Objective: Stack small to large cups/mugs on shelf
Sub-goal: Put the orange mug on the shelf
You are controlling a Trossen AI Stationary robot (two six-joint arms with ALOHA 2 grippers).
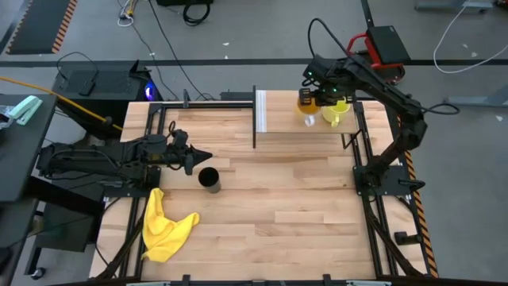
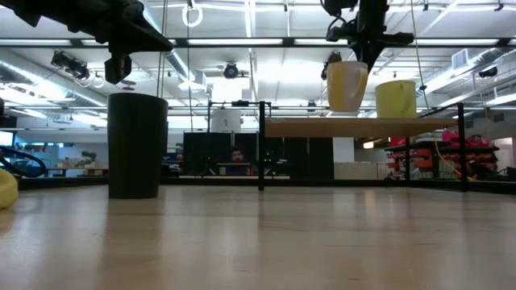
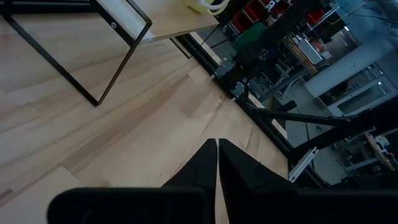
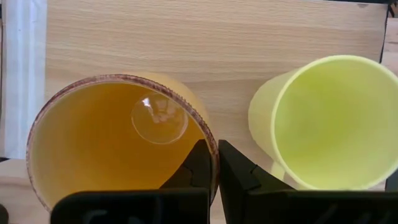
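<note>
The tabletop [image 1: 270, 206] is made of pale wood strips with a dark metal frame around it. On its far side stands the shelf [image 1: 290, 119], a flat light wooden board with a white end panel and thin black posts. The right gripper [image 4: 214, 163] is over the shelf, and its two dark fingers pinch the thin rim of the orange mug [image 4: 118, 140]. The mug is round and smooth, and the right wrist view looks down inside it: it has nothing in it, only a shiny round spot of light on its bottom. The low view shows what that view cannot: the orange mug [image 2: 347, 85] hangs a little above the shelf board [image 2: 363, 126], not touching it. Just beside it the yellow-green mug [image 4: 329, 121] stands upright on the shelf, and it is smooth and has nothing in it too. The black tumbler [image 1: 209, 178] is a plain dark round cup with no handle. It stands upright on the tabletop, well apart from the shelf. The left gripper [image 1: 200, 156] is near it, over the tabletop, and the left wrist view shows its pointed fingers [image 3: 202, 165] pressed together with nothing between them. A soft, crumpled yellow cloth [image 1: 164, 225] lies on the near left part of the tabletop.
</note>
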